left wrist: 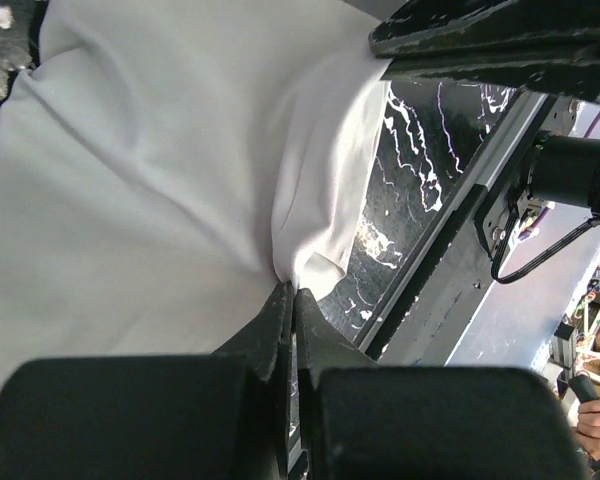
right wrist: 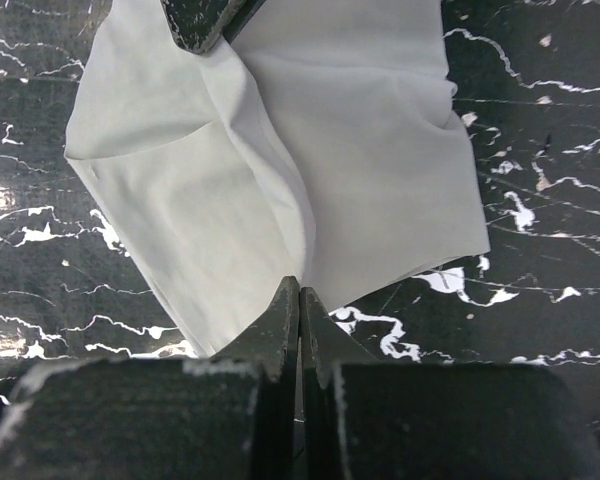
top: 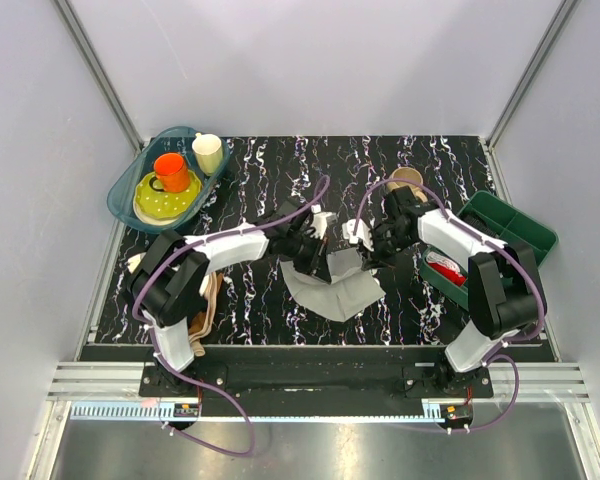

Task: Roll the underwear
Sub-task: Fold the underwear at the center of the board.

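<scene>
Mid-frame, the left gripper (left wrist: 292, 292) and right gripper (right wrist: 298, 287) each pinch an edge of the thin light grey fabric underwear (top: 332, 292), apparently to begin rolling it.

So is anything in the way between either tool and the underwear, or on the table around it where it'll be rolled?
Nothing visible. The left tool and the right tool are each shut on an edge of the underwear, with nothing between. No object lies on the table right around the cloth.
</scene>
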You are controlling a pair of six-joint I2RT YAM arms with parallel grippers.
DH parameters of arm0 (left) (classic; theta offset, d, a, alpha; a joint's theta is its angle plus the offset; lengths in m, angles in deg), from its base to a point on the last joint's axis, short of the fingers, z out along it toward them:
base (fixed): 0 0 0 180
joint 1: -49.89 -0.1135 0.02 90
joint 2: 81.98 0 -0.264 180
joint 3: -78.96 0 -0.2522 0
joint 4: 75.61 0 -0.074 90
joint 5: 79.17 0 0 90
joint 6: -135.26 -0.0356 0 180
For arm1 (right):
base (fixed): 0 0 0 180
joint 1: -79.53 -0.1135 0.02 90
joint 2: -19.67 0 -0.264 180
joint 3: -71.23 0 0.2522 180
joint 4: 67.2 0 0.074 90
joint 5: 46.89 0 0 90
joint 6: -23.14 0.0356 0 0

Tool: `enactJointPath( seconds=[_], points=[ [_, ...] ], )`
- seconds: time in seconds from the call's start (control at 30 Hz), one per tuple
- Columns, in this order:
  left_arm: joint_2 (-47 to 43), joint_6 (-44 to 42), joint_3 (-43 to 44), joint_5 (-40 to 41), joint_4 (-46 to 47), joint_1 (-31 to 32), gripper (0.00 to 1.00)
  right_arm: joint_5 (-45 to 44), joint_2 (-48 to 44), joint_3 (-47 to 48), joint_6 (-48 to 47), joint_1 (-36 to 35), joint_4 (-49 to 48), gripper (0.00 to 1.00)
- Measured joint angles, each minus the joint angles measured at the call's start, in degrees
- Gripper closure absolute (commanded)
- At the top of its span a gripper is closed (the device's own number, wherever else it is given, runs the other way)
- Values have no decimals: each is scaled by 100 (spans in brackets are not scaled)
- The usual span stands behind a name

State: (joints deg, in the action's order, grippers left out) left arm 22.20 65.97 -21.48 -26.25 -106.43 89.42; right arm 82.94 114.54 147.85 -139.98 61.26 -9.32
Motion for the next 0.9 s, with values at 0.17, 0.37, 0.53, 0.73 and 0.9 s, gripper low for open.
enactJointPath(
  seconds=[0.17,0.37,0.53,0.73,0.9],
  points=[
    [-33,195,-103,68,240,170,100,-50,-98,-323,-61,17,-101,100],
    [-31,365,-125,133,415,365,100,-162,-289,-612,-151,107,-144,100],
    [-31,470,-151,153,520,468,100,-199,-420,-750,-208,186,-146,100],
    [-24,553,-157,157,619,562,100,-289,-439,-857,-293,243,-157,100],
    [31,623,-157,155,713,640,99,-295,-442,-942,-332,289,-190,100]
  ],
)
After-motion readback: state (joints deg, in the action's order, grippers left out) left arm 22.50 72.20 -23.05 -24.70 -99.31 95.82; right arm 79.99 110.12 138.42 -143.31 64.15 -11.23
